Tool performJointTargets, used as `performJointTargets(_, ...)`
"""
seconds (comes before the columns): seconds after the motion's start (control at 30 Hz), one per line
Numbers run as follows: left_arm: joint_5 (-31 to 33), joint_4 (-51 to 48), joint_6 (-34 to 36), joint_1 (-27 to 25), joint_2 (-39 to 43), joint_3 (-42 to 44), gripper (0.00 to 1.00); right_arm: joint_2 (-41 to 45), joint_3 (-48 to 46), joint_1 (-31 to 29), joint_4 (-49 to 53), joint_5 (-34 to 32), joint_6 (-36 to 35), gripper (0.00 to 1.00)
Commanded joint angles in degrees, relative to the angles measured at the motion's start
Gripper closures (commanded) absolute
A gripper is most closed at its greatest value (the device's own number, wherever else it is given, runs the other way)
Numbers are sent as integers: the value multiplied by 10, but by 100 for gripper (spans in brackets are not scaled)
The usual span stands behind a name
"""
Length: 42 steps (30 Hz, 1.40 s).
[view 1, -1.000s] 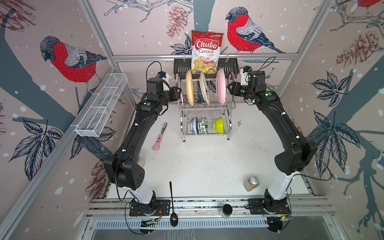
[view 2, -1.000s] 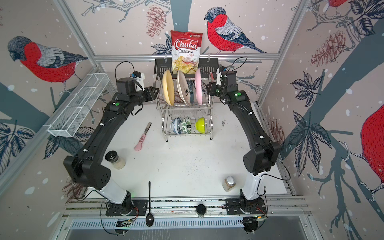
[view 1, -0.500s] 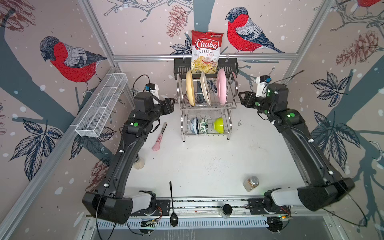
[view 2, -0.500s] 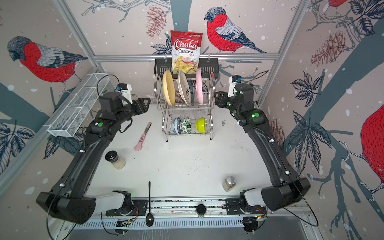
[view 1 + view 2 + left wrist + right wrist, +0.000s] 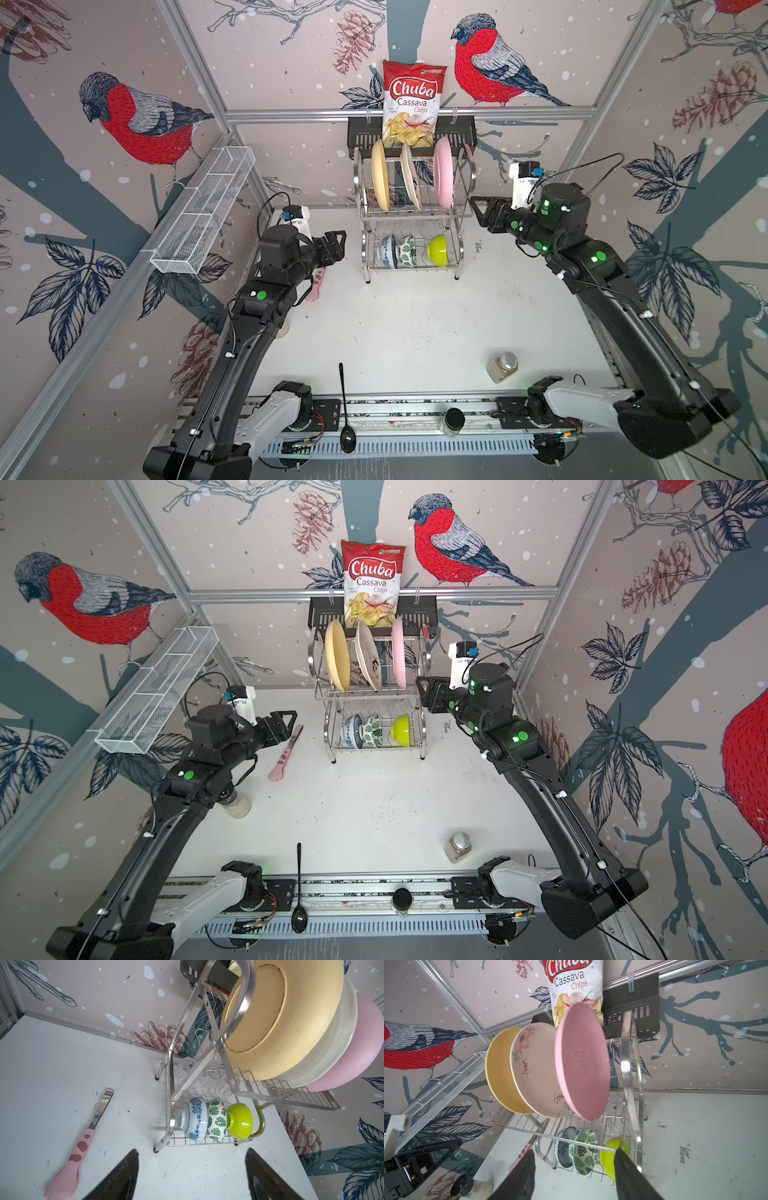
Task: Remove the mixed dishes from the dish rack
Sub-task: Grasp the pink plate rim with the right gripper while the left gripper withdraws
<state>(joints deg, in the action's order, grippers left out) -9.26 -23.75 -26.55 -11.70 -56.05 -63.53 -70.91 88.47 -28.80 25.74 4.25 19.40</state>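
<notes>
The left gripper hangs with its jaws spread wide and nothing between them, at 9 o'clock of the dish rack and higher than its lower tier, apart from it. Only a top view shows the whole pink-handled knife just beside the gripper, and a spice jar under the left arm.

The rack stands at the table's 12 o'clock. On its upper tier, on edge, are the yellow plate, the cream plate and the pink plate. Below them lie the blue-white bowl, the green-leaf bowl and the lime bowl.

The left wrist view shows the plates' plain backs. It alone shows the clear tumblers plainly, behind the bowls. The right wrist view shows the plates' fronts: flower and scribble doodles on the cream plate and a faint outline drawing on the pink plate.

Above the rack, a chip bag reads "Chuba Cassava Chips" and sits in a black slotted shelf. Its small print is not readable.

The right gripper is at 3 o'clock of the upper tier, near the rack's side frame but clear of it. Its jaws are apart and empty.

A small mark on the table at the rack's 4 o'clock is too small to read. A brown spice jar stands at the table's 5 o'clock.
</notes>
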Motion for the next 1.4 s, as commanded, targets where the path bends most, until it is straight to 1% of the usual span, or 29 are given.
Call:
performJointTargets(0.0,-8,-5,5,1,4,9,20,-32,30,-17,-15,-14,-19,40)
performJointTargets(0.13,-24,6,6,1,0,22,18,-84,82,-39,-12,-22,-36,41)
performJointTargets(0.33,-50,14,11,1,-16,34,17,-155,152,-54,-3,-44,-65,42)
performJointTargets(0.5,-66,29,9,1,-23,51,16,-196,182,-55,-4,-86,-79,46)
performJointTargets(0.6,-69,41,4,1,-21,70,16,-212,191,-55,-9,-97,-86,48)
performJointTargets(0.8,-64,49,-2,1,-6,104,16,-232,188,-55,-26,-97,-101,50)
performJointTargets(1.03,-58,44,-15,1,31,137,15,-240,160,-48,-79,-95,-105,59)
performJointTargets(1.37,-37,3,-11,1,66,145,15,-242,136,-44,-114,-82,-103,72)
